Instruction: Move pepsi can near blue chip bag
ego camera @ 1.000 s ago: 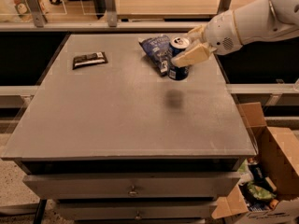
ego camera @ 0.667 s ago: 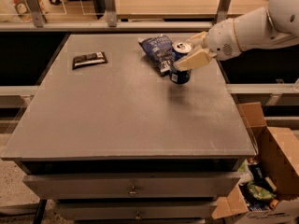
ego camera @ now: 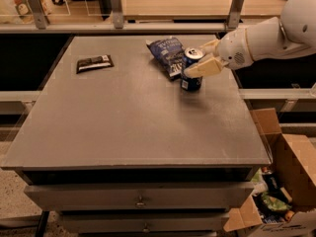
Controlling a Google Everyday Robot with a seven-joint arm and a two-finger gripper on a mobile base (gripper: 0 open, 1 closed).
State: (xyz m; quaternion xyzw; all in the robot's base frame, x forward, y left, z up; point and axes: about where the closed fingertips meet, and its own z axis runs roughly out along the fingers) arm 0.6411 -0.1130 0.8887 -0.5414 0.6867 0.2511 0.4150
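Note:
The pepsi can (ego camera: 190,81) stands upright at the back right of the grey table (ego camera: 128,127). Its left side is right next to the blue chip bag (ego camera: 166,55), which lies flat and wrinkled; I cannot tell whether they touch. My gripper (ego camera: 193,60) reaches in from the right, with one tan finger (ego camera: 206,68) across the can's front and the other (ego camera: 209,45) behind its silver top. It is opening around the can, whose base looks to be at the table surface.
A small flat black wrapper (ego camera: 95,63) lies at the back left of the table. An open cardboard box (ego camera: 289,177) with clutter stands on the floor to the right. A railed shelf (ego camera: 148,26) runs behind the table, and drawers (ego camera: 140,199) sit below it.
My gripper has lowered the pepsi can a little, down to the table surface beside the chip bag. The bag and the wrapper have not moved.

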